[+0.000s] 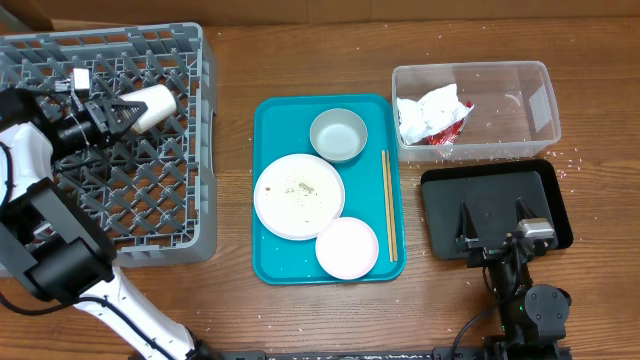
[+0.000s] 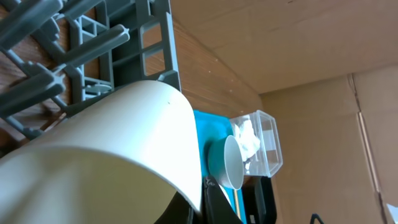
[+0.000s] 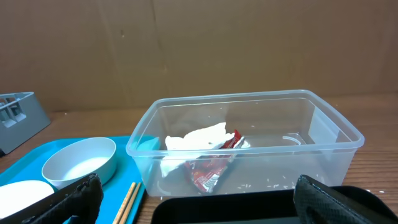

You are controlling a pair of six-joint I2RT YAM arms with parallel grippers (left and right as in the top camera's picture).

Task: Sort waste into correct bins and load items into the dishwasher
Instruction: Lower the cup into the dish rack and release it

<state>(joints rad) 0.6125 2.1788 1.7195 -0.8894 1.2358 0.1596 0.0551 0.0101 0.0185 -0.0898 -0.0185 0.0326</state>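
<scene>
while the left gripper (image 1: 132, 113) grips a white cup (image 1: 160, 102) over the far right of the rack (image 1: 170, 220), the right gripper (image 1: 494, 226) sits wide open above the black tray (image 1: 445, 200).

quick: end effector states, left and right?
left end effector: shut on the white cup, over the dish rack.
right end effector: open, holding nothing, at the black tray.

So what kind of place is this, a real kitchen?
Probably a lab mock-up of a dish-clearing station, not a kitchen: a grey dishwasher rack, a teal tray of used dishes and a clear waste bin sit on a wooden table, with cardboard behind.
</scene>
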